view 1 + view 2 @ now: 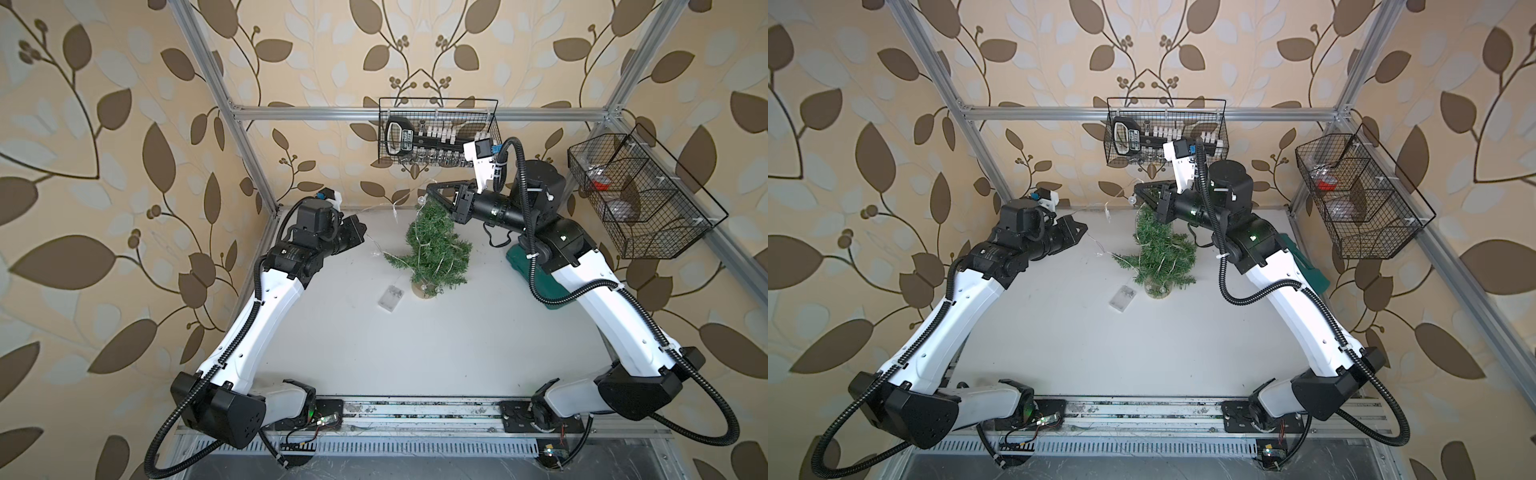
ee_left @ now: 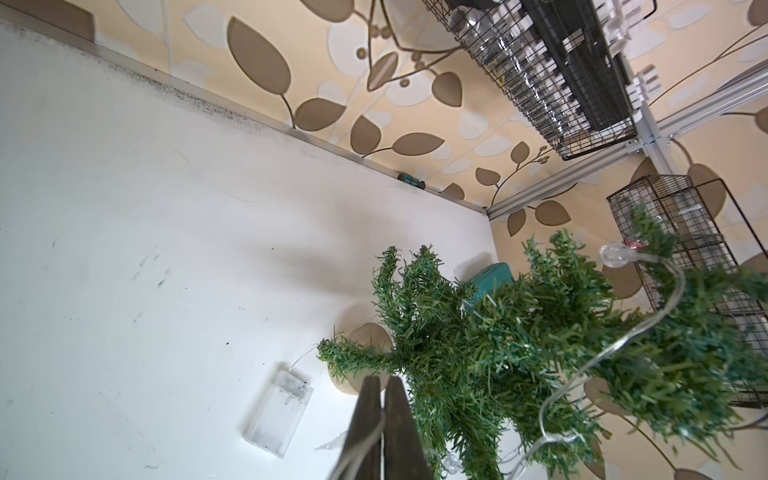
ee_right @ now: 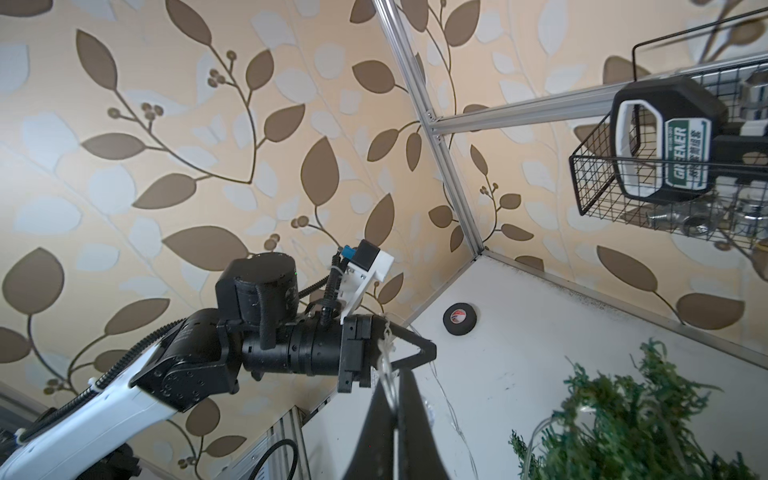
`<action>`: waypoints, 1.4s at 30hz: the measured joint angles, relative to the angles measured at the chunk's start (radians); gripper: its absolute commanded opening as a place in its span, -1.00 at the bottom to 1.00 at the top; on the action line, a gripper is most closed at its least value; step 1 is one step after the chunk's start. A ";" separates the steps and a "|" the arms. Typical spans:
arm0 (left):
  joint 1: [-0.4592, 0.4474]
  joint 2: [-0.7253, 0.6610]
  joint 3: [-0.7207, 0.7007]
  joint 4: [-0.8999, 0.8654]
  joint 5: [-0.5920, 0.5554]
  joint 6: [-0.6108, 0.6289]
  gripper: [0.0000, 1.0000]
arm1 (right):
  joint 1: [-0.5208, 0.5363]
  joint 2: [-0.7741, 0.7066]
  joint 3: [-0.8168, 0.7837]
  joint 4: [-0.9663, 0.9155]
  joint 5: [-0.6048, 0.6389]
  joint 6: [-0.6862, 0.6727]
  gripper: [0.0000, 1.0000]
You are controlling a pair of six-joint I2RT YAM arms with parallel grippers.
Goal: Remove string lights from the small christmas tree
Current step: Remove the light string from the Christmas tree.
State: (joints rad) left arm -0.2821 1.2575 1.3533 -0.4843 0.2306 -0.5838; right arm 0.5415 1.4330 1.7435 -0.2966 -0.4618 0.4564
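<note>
String lights (image 1: 420,200) stretch as a thin wire between the two hands in both top views, and more of the strand winds through the small christmas tree (image 1: 436,249). The tree stands on its tan disc base toward the back of the counter (image 1: 415,353). The left hand (image 1: 364,227) is clenched on the wire, off to the tree's left. The right hand (image 1: 429,192) is clenched on it just above the treetop. A clear battery box (image 1: 390,298) lies flat on the counter just beside the base.

From the left wrist, the closed fingers (image 2: 370,415) pinch thin wire. Beyond them are the battery box (image 2: 278,415) and the tree (image 2: 478,353), with a round bulb (image 2: 614,254) on the strand among the upper branches.

From the right wrist, the right hand's fingers (image 3: 411,415) are closed on the strand. The left hand (image 3: 430,351) faces them with its tips together, and a black tape roll (image 3: 460,318) lies on the counter near the back corner.
</note>
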 measured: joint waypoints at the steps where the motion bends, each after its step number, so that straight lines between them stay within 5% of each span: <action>1: 0.000 0.000 0.000 0.000 0.000 0.000 -1.00 | 0.000 -0.016 -0.027 -0.001 -0.011 0.002 -1.00; 16: 0.000 0.000 0.014 -0.044 0.000 0.008 -1.00 | 0.001 -0.058 -0.099 -0.021 -0.063 0.014 -1.00; 29: 0.000 0.002 0.168 -0.212 -0.002 0.049 -1.00 | 0.001 -0.053 -0.087 -0.056 -0.083 0.026 -1.00; 42: -0.037 -0.108 0.068 -0.321 0.105 -0.056 -1.00 | 0.047 -0.100 -0.128 -0.177 -0.042 0.097 -1.00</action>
State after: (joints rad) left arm -0.3191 1.1500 1.4216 -0.8055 0.3355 -0.6403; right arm 0.5880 1.3327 1.6154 -0.4740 -0.5037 0.5537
